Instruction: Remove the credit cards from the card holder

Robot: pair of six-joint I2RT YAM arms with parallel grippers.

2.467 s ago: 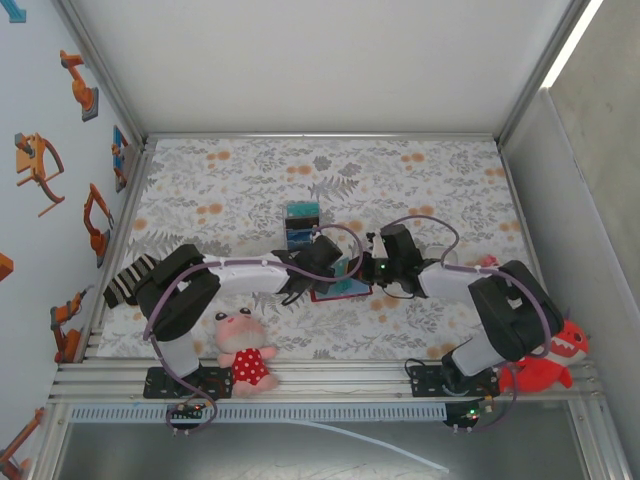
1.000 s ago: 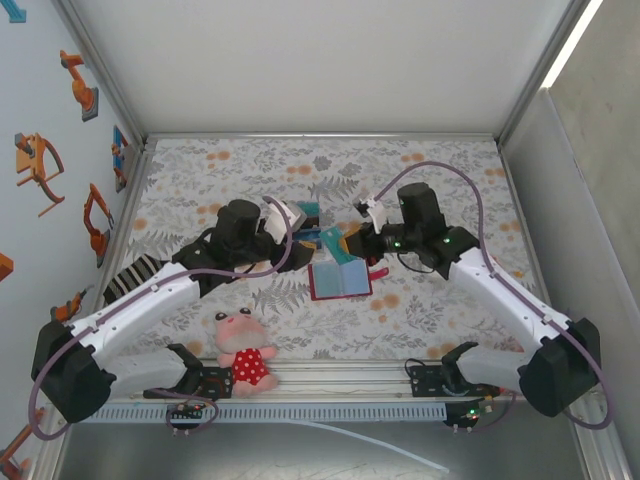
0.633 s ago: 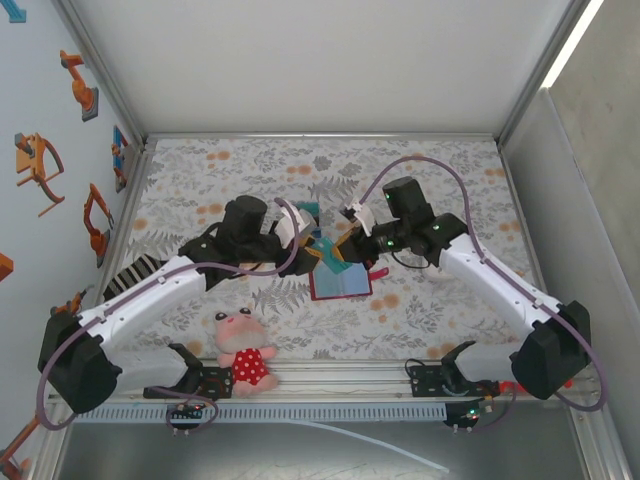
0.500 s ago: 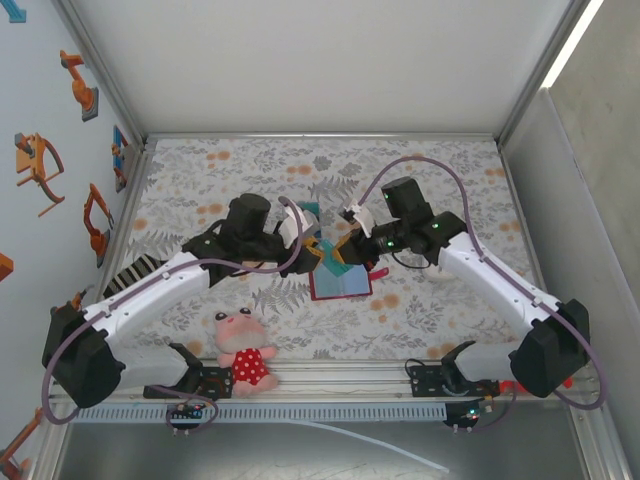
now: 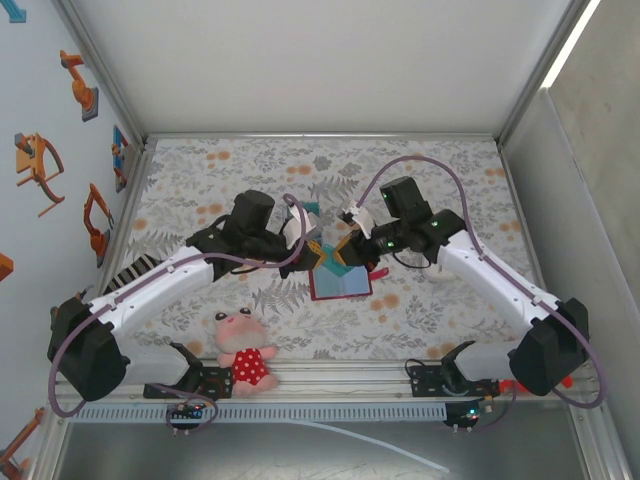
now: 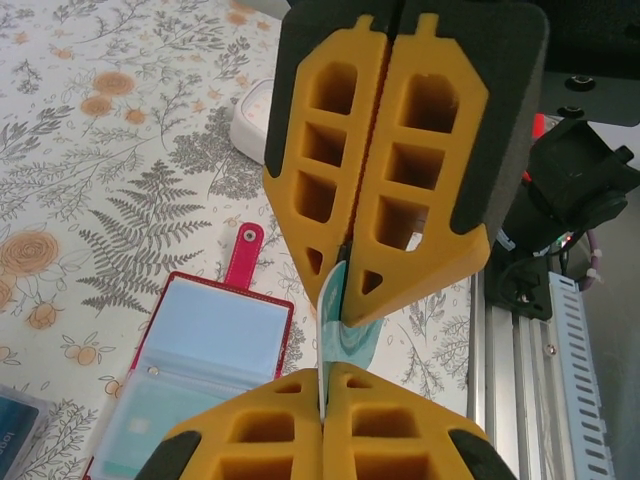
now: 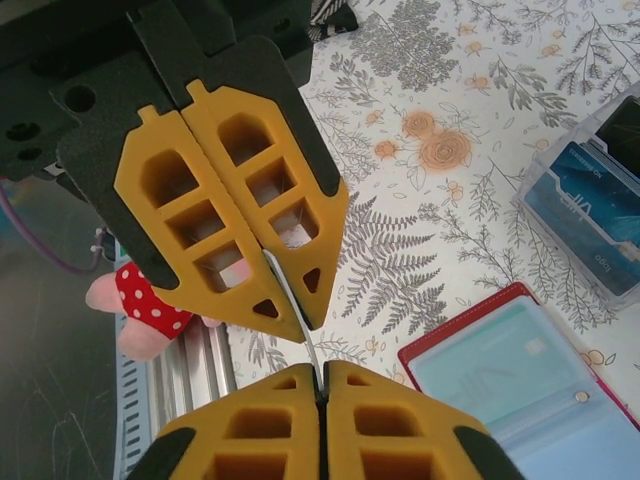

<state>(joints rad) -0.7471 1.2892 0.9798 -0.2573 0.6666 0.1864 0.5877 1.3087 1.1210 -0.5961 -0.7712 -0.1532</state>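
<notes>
A blue card point(image 7: 585, 205) reads "VIP" and, smaller, "logo".

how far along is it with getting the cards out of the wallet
Done: blue cards already lie in the clear tray. In hand: the left pincer and right pincer both pinch one teal card near the open red wallet. Left: a pale card still seems pocketed there.

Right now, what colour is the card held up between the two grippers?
Teal with whitish marks; the card shows best in the left wrist view.
</notes>
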